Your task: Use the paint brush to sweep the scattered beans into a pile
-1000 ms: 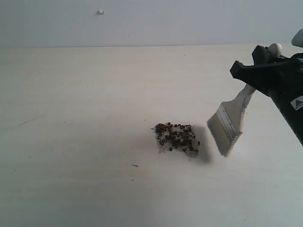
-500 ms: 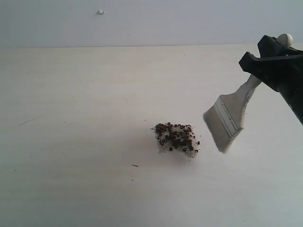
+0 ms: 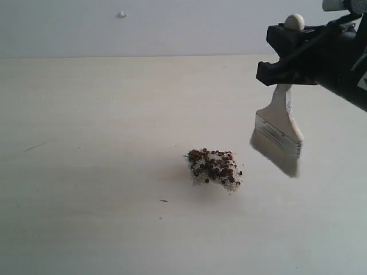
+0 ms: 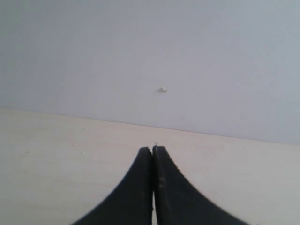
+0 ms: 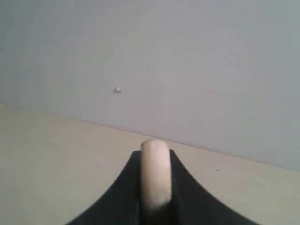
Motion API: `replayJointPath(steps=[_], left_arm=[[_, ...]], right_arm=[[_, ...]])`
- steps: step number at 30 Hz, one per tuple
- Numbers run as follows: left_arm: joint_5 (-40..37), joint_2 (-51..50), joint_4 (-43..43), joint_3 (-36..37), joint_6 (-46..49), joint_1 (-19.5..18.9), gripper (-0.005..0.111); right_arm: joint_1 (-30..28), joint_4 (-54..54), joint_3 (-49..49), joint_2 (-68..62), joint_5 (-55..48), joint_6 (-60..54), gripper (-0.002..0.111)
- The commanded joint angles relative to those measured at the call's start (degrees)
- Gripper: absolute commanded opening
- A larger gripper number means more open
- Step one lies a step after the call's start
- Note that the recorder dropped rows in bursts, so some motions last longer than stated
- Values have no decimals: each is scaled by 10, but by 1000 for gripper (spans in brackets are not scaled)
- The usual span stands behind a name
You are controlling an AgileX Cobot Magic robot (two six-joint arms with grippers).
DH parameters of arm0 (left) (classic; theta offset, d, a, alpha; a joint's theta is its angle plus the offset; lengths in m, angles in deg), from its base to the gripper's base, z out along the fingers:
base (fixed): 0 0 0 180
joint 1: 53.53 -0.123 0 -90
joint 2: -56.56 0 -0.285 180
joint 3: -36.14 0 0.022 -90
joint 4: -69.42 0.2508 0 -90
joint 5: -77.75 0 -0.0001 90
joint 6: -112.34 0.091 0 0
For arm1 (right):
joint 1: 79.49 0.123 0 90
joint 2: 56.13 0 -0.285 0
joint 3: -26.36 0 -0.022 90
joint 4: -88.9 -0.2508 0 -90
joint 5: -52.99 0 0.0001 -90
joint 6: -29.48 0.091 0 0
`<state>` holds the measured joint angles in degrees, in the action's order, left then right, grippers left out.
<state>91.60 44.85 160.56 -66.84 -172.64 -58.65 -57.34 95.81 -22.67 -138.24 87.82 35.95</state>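
Observation:
The beans lie gathered in one small dark reddish-brown heap mixed with whitish grit, near the middle of the pale table. The paint brush hangs in the air to the right of the heap, bristles down and clear of the table. My right gripper is shut on its wooden handle, whose rounded end sticks up between the black fingers in the right wrist view. My left gripper is shut with nothing in it; it does not show in the exterior view.
A grey wall with a small white stud rises behind the table's far edge. A thin dark scratch marks the table at the left, and a tiny dark speck lies in front of the heap.
My right gripper has risen and shifted left with the brush, swinging the handle upright so the bristles hang higher off the table. The bean heap has not moved.

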Motion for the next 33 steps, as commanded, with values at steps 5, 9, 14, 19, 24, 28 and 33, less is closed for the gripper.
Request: replayJointPath(steps=[5,9,14,19,24,28,33], left_arm=[[0,2,1,2,1,0,0],[0,2,1,2,1,0,0],[0,2,1,2,1,0,0],[2,2,1,2,1,0,0],[3,2,1,2,1,0,0],[3,2,1,2,1,0,0],[4,2,1,2,1,0,0]], right_arm=[[-95,502,70,13,-2,351,0],[-142,761,127,-5,124,547,0],[-170,914,212,-72,319,677,0],[-169,930,262,-160,351,688,0],[-169,930,292,-234,351,683,0],[-169,930,319,-279,351,682,0],[-169,930,361,-333,351,682,0]])
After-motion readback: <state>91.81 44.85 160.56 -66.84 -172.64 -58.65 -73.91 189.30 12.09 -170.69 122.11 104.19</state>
